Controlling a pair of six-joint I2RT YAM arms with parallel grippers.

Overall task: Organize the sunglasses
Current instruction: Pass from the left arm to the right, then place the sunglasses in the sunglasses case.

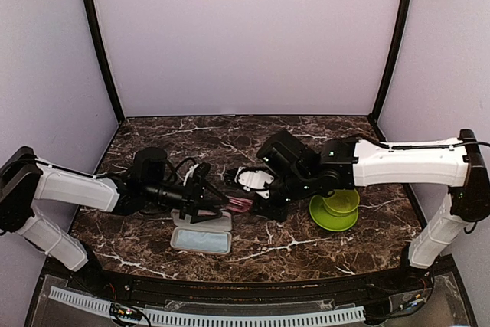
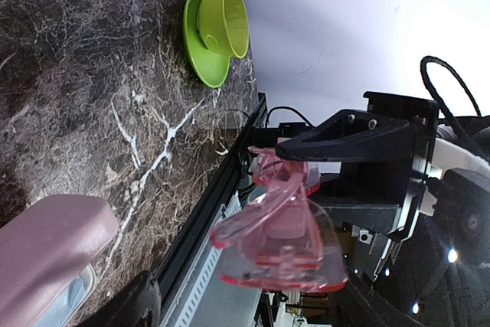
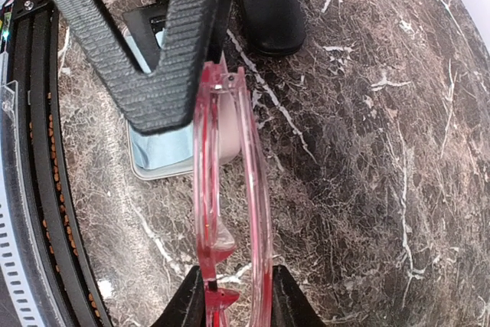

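The translucent red-pink sunglasses [image 1: 240, 204] hang folded above the table between the two arms. My right gripper [image 3: 233, 285] is shut on one end of the sunglasses [image 3: 230, 189], with a black pad on each side of the frame. My left gripper [image 1: 222, 206] stands open at their other end. One of its ribbed fingers [image 3: 168, 59] lies beside the frame tip. In the left wrist view the sunglasses [image 2: 283, 235] hang from the right gripper's black finger [image 2: 344, 132], over the table's front edge.
An open pink case [image 1: 203, 239] holding a light blue cloth [image 3: 157, 147] lies just below the grippers. A green cup on a saucer [image 1: 337, 208] stands to the right. The open case [image 1: 253, 180] sits in front of the grippers. The front rail [image 1: 230, 315] is close.
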